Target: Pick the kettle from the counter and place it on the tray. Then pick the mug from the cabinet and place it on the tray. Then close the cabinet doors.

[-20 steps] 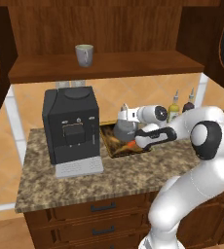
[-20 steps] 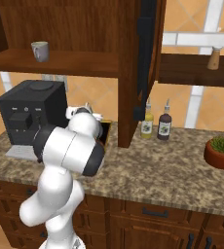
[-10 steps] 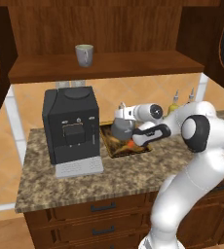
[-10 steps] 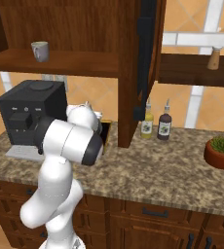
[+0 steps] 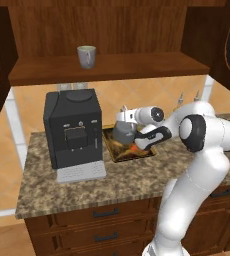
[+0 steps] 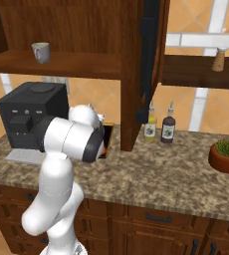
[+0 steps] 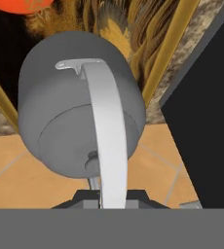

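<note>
Arm (image 6: 69, 144) is rising from the lower left and bending over the counter (image 6: 151, 172), its elbow blocking most of the tray (image 6: 108, 141); just a dark sliver with a golden edge is showing beside the cabinet's side panel. Coffee machine (image 6: 31, 114) is sitting at the left of the counter, just behind the arm. Mug (image 6: 41, 52) is standing upright on the cabinet (image 6: 86, 35) shelf above it, handle side turned left. Cabinet door (image 6: 150, 55) is hanging open, edge-on. Two bottles (image 6: 159, 124) are standing side by side near the wall, potted plant (image 6: 227, 155) well apart at far right. Two wooden shakers (image 6: 226, 59) are sitting on the right-hand shelf.
</note>
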Robot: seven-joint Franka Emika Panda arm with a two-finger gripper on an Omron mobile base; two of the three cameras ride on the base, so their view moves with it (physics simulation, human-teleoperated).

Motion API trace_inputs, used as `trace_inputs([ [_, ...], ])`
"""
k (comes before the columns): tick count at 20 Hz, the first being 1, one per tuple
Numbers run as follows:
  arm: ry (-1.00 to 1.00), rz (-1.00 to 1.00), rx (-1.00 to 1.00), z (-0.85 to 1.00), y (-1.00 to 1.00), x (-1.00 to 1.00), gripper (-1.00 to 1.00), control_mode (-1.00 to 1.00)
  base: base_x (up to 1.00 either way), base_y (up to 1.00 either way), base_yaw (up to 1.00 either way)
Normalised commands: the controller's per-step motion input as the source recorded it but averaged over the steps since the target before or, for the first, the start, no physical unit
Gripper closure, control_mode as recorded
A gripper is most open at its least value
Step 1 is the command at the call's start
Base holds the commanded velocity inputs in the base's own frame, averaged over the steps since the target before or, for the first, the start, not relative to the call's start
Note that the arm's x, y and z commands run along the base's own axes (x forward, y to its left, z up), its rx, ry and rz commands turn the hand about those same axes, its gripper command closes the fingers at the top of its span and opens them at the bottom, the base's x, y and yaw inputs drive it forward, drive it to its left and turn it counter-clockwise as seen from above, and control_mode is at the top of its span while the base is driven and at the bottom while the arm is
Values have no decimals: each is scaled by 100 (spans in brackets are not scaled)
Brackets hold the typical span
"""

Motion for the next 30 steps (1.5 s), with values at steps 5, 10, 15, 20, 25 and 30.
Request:
trace_inputs([
  [5,0,0,-1,-11,0,13,100,-100,0,0,0],
  [10,0,0,-1,-7,0,18,100,-100,0,0,0],
  [15,0,0,-4,-12,-5,2,100,-100,0,0,0],
  [20,0,0,-2,-8,-8,0,-100,-100,0,0,0],
  [25,0,0,0,0,0,-2,-100,-100,0,0,0],
  [30,0,0,0,15,3,-8,-100,-100,0,0,0],
])
